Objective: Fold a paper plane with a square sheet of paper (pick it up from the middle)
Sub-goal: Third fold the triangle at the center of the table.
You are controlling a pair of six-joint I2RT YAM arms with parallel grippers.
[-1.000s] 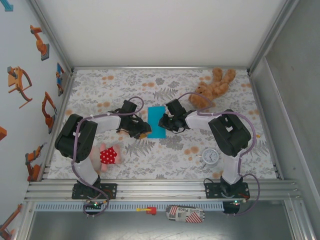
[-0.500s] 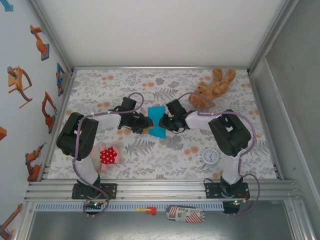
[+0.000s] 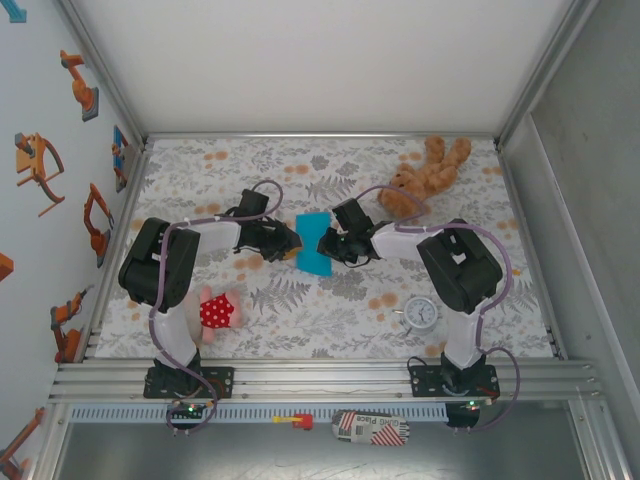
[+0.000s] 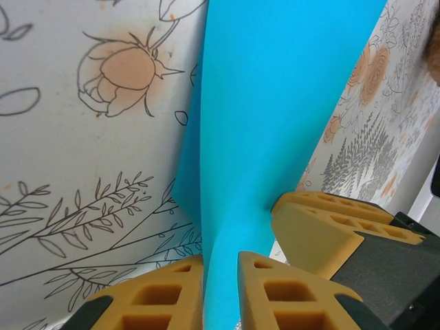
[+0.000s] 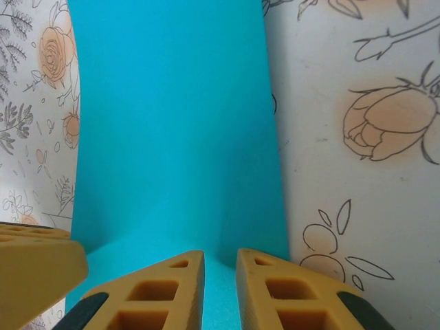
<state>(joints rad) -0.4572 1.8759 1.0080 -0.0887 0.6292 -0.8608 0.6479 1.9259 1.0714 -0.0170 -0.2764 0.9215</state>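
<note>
- The turquoise sheet of paper (image 3: 315,248) sits at the centre of the top view, between the two grippers, above the floral tablecloth (image 3: 300,310).
- In the left wrist view the sheet of paper (image 4: 275,103) rises from the bottom centre to the upper right and bends where it is pinched.
- The left gripper (image 3: 290,240) (image 4: 220,258) has its orange fingers (image 4: 151,299) nearly together, clamping the sheet's edge.
- The right gripper (image 3: 326,245) (image 5: 220,254) is pressed down onto the paper (image 5: 172,124), its fingers (image 5: 292,295) nearly together near the middle of the sheet's right side.
- A brown teddy bear (image 3: 425,175) lies in the upper right.
- A small white clock (image 3: 420,313) stands in the lower right.
- A red polka-dot plush toy (image 3: 215,310) lies in the lower left.
</note>
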